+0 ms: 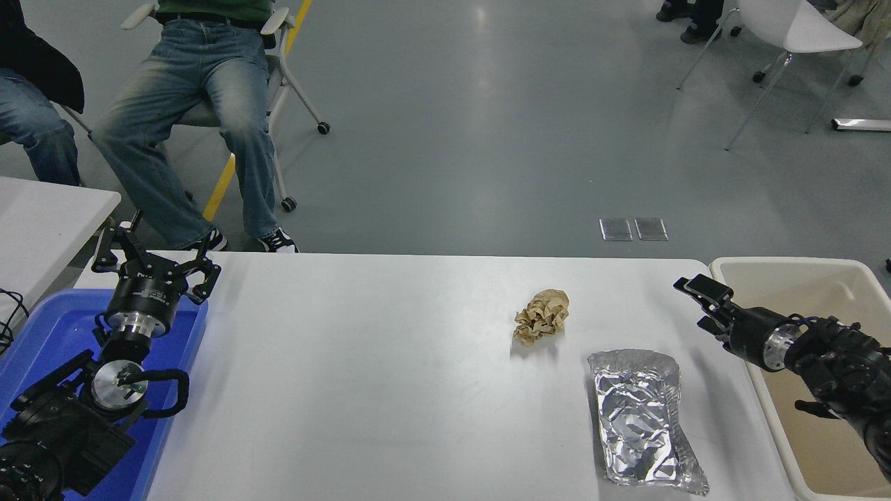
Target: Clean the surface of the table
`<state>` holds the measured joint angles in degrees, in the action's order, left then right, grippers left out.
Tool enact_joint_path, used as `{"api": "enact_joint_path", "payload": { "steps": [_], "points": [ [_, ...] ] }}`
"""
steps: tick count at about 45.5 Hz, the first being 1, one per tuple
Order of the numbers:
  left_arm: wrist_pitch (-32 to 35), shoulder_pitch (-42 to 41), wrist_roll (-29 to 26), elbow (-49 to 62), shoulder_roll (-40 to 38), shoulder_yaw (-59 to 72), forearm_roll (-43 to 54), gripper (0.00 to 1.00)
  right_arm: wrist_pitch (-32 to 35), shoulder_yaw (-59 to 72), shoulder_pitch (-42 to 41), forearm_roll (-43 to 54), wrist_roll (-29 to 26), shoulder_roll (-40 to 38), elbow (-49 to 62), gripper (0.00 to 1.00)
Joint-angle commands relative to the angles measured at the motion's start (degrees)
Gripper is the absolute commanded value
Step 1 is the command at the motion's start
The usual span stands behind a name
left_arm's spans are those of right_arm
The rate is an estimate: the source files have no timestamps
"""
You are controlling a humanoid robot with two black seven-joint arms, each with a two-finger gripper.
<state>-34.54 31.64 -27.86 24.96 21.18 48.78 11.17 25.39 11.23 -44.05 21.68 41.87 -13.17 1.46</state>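
The white table surface (pixel 362 362) fills the middle of the head view. A crumpled ball of brown paper (pixel 542 316) lies on it right of centre. A flattened, creased piece of silver foil (pixel 640 421) lies nearer the front right. My right gripper (pixel 690 303) comes in from the right edge. It is open and empty, above the table's right end, to the right of the paper ball and above the foil's far end, touching neither. My left gripper (pixel 154 261) is parked open at the lower left.
A beige plastic bin (pixel 786 262) stands just off the table's right end, under my right arm. A blue tray (pixel 42 334) lies under the left arm. A smaller white table (pixel 42 216) is at the left. Two seated people (pixel 202 90) are beyond the far left edge.
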Motion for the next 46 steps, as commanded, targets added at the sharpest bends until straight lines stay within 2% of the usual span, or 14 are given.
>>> {"api": "enact_joint_path", "payload": {
  "steps": [1, 4, 9, 13, 18, 21, 24, 25, 27, 40, 46],
  "points": [
    [0.0, 0.0, 0.0, 0.0, 0.0, 0.0, 0.0, 1.0, 4.7, -2.3, -0.6, -1.2, 2.9, 3.8, 0.0, 1.0],
    [0.0, 0.0, 0.0, 0.0, 0.0, 0.0, 0.0, 1.0, 5.1, -3.2, -1.1, -2.3, 3.0, 4.0, -0.5, 1.0],
    [0.0, 0.0, 0.0, 0.0, 0.0, 0.0, 0.0, 1.0, 9.8, -5.2, -1.8, -4.2, 3.4, 3.9, -3.2, 1.0],
    [0.0, 0.0, 0.0, 0.0, 0.0, 0.0, 0.0, 1.0, 10.3, -5.9, -2.2, -4.3, 4.0, 3.7, -6.3, 1.0],
    [0.0, 0.0, 0.0, 0.0, 0.0, 0.0, 0.0, 1.0, 9.8, -7.7, -2.4, -4.4, 4.7, -0.4, -17.9, 1.0],
    [0.0, 0.0, 0.0, 0.0, 0.0, 0.0, 0.0, 1.0, 4.2, -8.7, -2.7, -4.1, 4.4, -7.3, -33.3, 1.0],
    [0.0, -0.1, 0.0, 0.0, 0.0, 0.0, 0.0, 1.0, -7.8, -8.0, -4.3, -3.4, 3.5, -14.7, -46.9, 1.0],
    [0.0, 0.0, 0.0, 0.0, 0.0, 0.0, 0.0, 1.0, -11.5, -7.6, -4.8, -3.4, 3.1, -16.4, -49.8, 1.0],
    [0.0, 0.0, 0.0, 0.0, 0.0, 0.0, 0.0, 1.0, -14.8, -7.0, -5.3, -3.0, 2.3, -18.1, -51.9, 1.0],
    [0.0, 0.0, 0.0, 0.0, 0.0, 0.0, 0.0, 1.0, -16.5, -5.2, -5.1, 0.9, 0.6, -20.0, -52.1, 1.0],
    [0.1, 0.0, 0.0, 0.0, 0.0, 0.0, 0.0, 1.0, -16.5, -2.6, -5.8, 7.1, -3.3, -20.7, -53.9, 1.0]
  ]
}}
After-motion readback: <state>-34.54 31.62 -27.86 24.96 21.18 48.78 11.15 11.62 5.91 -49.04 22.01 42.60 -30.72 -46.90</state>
